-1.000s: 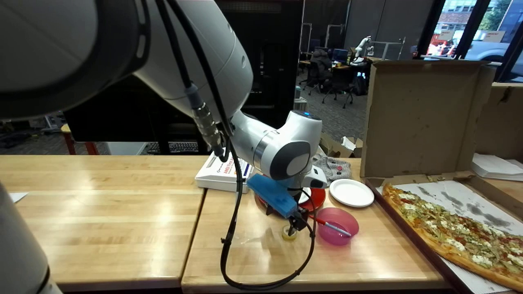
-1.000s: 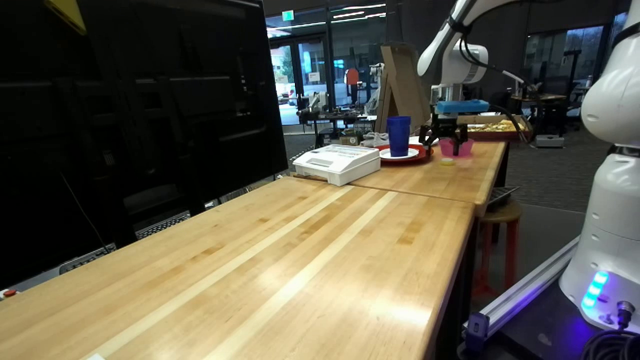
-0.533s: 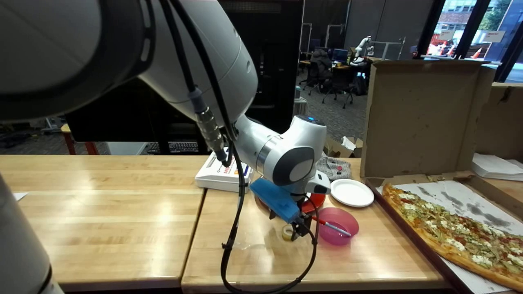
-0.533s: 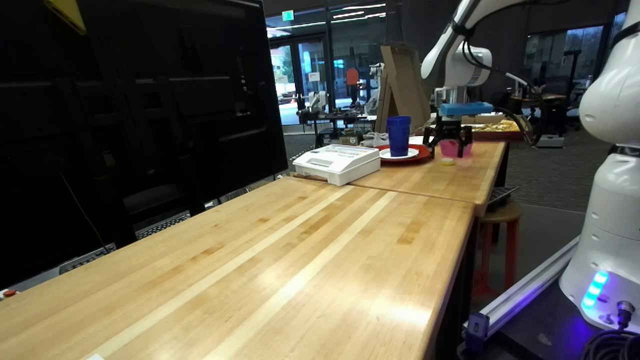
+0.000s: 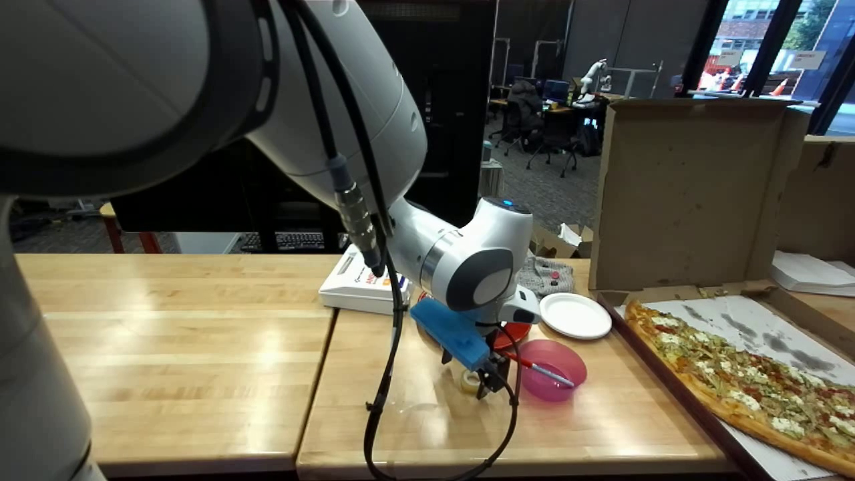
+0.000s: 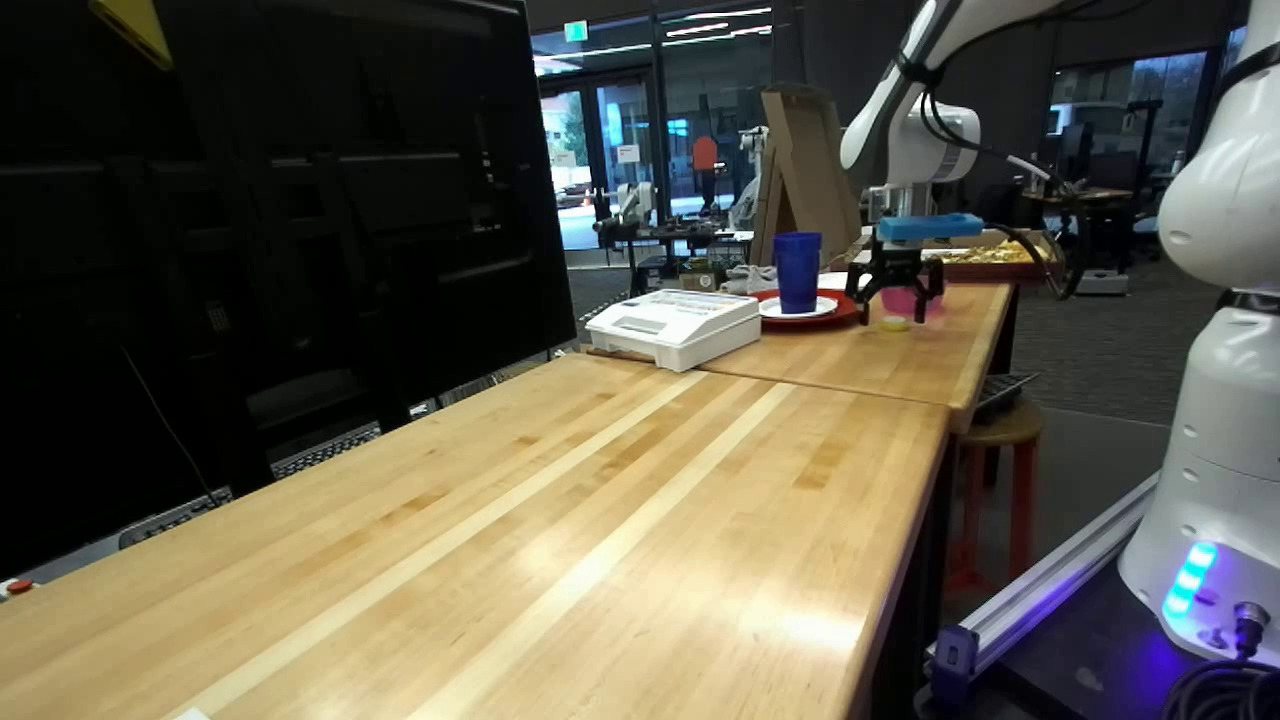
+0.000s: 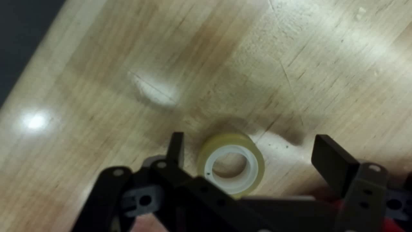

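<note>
Near the pink bowl [image 5: 548, 390], you have a roll of tape [image 7: 253, 166] lying flat on the tabletop [image 7: 206, 58]: a yellowish band around a white core, 1 dark speck on the core, wood visible through the hole. Your gripper [image 7: 249, 141], also near the bowl, stands wide, the roll showing between its 2 spread fingers.

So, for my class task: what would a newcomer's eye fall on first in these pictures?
In an exterior view, probably the pizza in its open box at the right, then the big white arm at upper left. In the wrist view, likely the tape on the table, seen low near the middle between the jaws of the open gripper.
</note>
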Controlling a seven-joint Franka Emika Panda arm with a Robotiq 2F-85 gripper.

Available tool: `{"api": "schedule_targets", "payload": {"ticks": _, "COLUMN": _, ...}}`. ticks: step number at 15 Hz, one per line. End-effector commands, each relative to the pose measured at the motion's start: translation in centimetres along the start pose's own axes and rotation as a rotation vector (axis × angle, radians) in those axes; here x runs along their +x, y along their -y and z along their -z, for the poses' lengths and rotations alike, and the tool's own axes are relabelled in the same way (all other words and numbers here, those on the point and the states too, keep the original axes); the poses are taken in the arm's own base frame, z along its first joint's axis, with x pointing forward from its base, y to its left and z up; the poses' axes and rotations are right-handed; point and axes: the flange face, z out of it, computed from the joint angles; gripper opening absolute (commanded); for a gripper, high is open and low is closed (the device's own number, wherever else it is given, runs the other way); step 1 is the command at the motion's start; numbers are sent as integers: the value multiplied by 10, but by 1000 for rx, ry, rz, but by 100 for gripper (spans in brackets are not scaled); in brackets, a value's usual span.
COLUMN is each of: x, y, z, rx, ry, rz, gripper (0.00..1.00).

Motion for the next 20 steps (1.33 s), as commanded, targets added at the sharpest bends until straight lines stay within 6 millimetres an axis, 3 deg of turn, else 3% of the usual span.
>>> {"api": "schedule_targets", "payload": {"ticks": 1, "x": 3, "y": -2, "z": -1, "rx": 6, "ry": -8, "rz": -23, "gripper": 100}}
{"api": "schedule_targets", "payload": {"ticks": 5, "x": 4, "y": -4, "z": -2, "rx": 7, "ry": -11, "rz": -29, "gripper": 98}}
{"api": "schedule_targets", "payload": {"ticks": 6, "x": 4, "y": -4, "z": -2, "rx": 7, "ry": -14, "rz": -30, "gripper": 89}}
{"api": "schedule_targets", "payload": {"ticks": 7, "x": 4, "y": -4, "z": -1, "rx": 7, "ry": -16, "rz": -32, "gripper": 73}}
{"api": "schedule_targets", "payload": {"ticks": 8, "x": 5, "y": -4, "z": 0, "rx": 7, "ry": -19, "rz": -32, "gripper": 70}}
{"api": "schedule_targets", "payload": {"ticks": 14, "x": 9, "y": -4, "z": 6, "rx": 2, "ry": -36, "rz": -36, "gripper": 25}}
{"api": "schedule_targets", "payload": {"ticks": 20, "x": 8, "y": -4, "z": 9, "rx": 1, "ry": -43, "rz": -38, "gripper": 25}}
